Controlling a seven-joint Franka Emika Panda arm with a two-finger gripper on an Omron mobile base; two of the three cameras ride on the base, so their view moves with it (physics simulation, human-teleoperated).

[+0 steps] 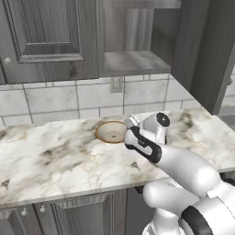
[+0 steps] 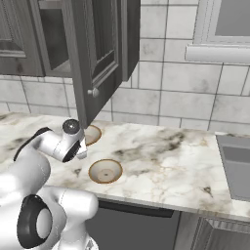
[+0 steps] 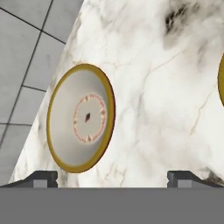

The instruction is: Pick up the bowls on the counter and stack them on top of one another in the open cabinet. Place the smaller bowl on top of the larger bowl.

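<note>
Neither bowl has been moved yet. Both sit on the counter (image 2: 161, 151): one bowl (image 2: 105, 171) near the front edge, the other (image 2: 91, 134) farther back by the tiled wall (image 2: 171, 88). Which is larger cannot be told. The gripper (image 3: 112, 177) hangs released over the far bowl, jaws wide, empty. The open cabinet's (image 1: 133, 62) shelf is bare. Its swung-out door (image 2: 95, 58) hangs above the bowls and may hinder lifting.

Flanking base views, close hand view above counter (image 3: 166, 87)

Two cream bowls (tan-rimmed) (image 2: 105, 171) (image 2: 91, 134) sit upright, apart, on marble counter (image 2: 161, 161).
</note>
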